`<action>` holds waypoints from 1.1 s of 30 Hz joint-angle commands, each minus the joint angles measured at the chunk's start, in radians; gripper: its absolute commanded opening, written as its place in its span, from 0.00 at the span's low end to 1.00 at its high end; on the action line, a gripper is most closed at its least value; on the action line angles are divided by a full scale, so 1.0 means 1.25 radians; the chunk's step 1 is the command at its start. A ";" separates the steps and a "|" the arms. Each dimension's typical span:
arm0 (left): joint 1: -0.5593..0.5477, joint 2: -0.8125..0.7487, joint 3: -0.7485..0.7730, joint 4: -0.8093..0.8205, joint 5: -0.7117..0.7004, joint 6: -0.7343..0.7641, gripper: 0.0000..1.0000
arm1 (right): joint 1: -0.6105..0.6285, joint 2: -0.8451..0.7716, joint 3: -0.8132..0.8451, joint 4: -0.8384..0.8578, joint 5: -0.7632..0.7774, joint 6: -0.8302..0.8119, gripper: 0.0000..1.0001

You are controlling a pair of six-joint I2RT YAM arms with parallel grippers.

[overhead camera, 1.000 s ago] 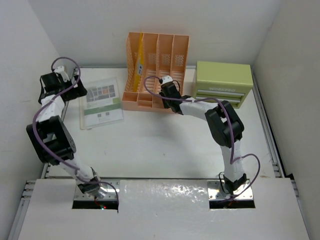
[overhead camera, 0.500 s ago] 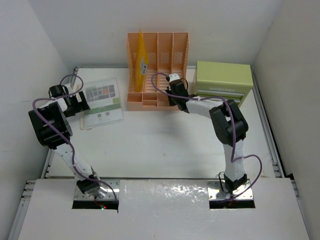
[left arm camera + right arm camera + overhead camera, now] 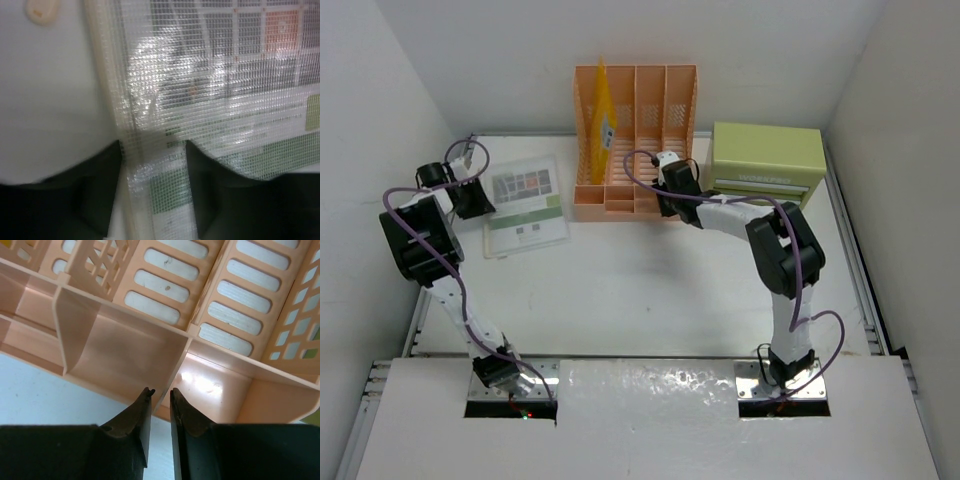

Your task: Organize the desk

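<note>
The desk [image 3: 640, 290] is spreading out white and flat in front of me, thin rails running along its edges and white walls closing it in on three sides. At the back, a peach file rack [image 3: 635, 140] is standing squarely against the far wall, and a yellow folder [image 3: 603, 115] is sitting upright in its first slot from the left. Just right of it, a green drawer box [image 3: 767, 165] is resting in the far right corner.

Over on the left, a clear mesh pouch [image 3: 525, 205] with a printed sheet inside is lying flat on the desk. The left gripper [image 3: 152, 145] is hanging low over the pouch's left border, and its dark fingers [image 3: 97, 200] are standing about half apart, straddling that woven edge strip. Whether they are pressing on it, I cannot tell.

The right gripper [image 3: 160, 392] is hovering at the rack's front tray, near its right end. Its fingers [image 3: 135, 420] are sitting nearly together – only a thin slit is showing between the tips – and they are pointing at the spot where a tray divider is meeting the front lip. Whether the tips are touching that lip, I cannot tell.
</note>
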 commanded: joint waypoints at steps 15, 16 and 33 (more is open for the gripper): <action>0.006 -0.122 -0.049 -0.045 0.122 0.090 0.00 | 0.004 -0.114 -0.020 -0.011 -0.072 -0.030 0.32; 0.007 -0.160 -0.053 -0.052 0.124 0.118 0.00 | 0.003 -0.129 -0.023 -0.009 -0.079 -0.031 0.34; 0.021 -0.362 -0.140 -0.202 0.214 0.141 0.00 | 0.343 -0.178 -0.121 0.177 -0.202 -0.365 0.74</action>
